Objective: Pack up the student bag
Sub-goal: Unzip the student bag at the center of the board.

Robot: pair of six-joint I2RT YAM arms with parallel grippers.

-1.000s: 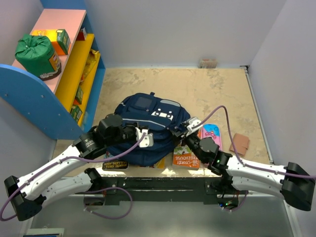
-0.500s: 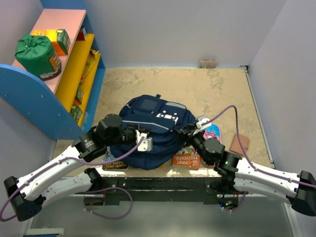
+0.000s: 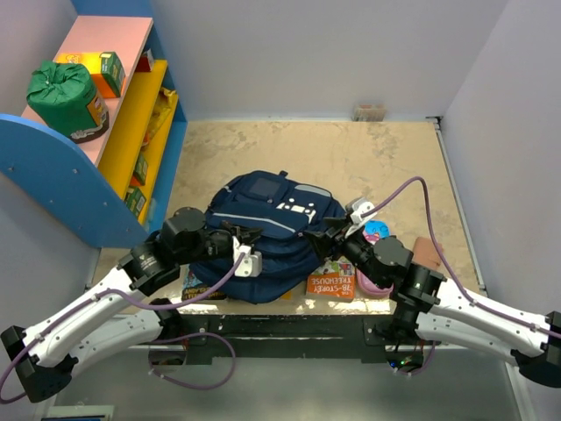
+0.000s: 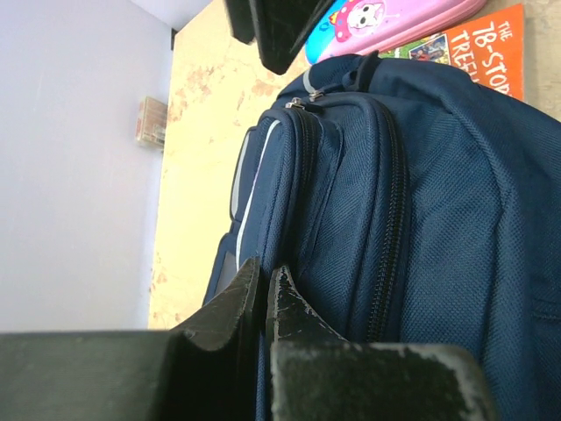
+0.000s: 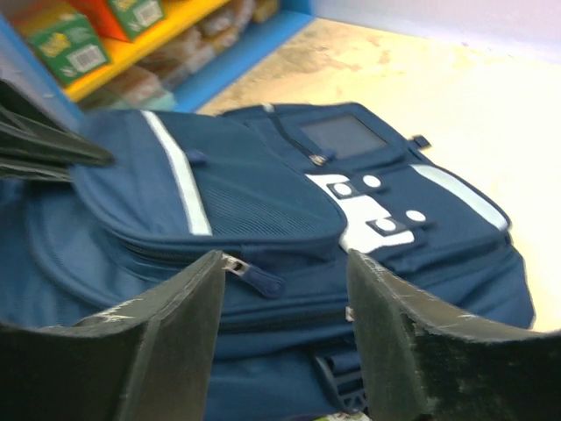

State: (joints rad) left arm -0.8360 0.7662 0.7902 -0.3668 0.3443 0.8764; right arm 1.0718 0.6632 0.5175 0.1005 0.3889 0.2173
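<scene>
The student bag [image 3: 273, 230] is a navy backpack with a grey stripe and white patches, lying in the middle of the table. My left gripper [image 3: 249, 234] is at its left side, jaws pressed together on a fold of its fabric [image 4: 316, 219]. My right gripper [image 3: 322, 230] is at its right side, open, with the jaws either side of a blue zipper pull [image 5: 256, 277] without touching it. The bag's front pocket with the white patches [image 5: 368, 215] faces the right wrist camera.
An orange book [image 3: 331, 281] and a pink pencil case [image 3: 377, 233] lie right of the bag, a brown wallet [image 3: 427, 254] further right. Another book [image 3: 195, 288] lies under my left arm. A blue shelf unit [image 3: 131, 123] with a green sack [image 3: 63, 95] stands left. A small box [image 3: 369, 112] stands by the back wall.
The bag still lies on the table in about the same place. My right arm has moved up. My left gripper has drawn slightly left, still on the fabric.
</scene>
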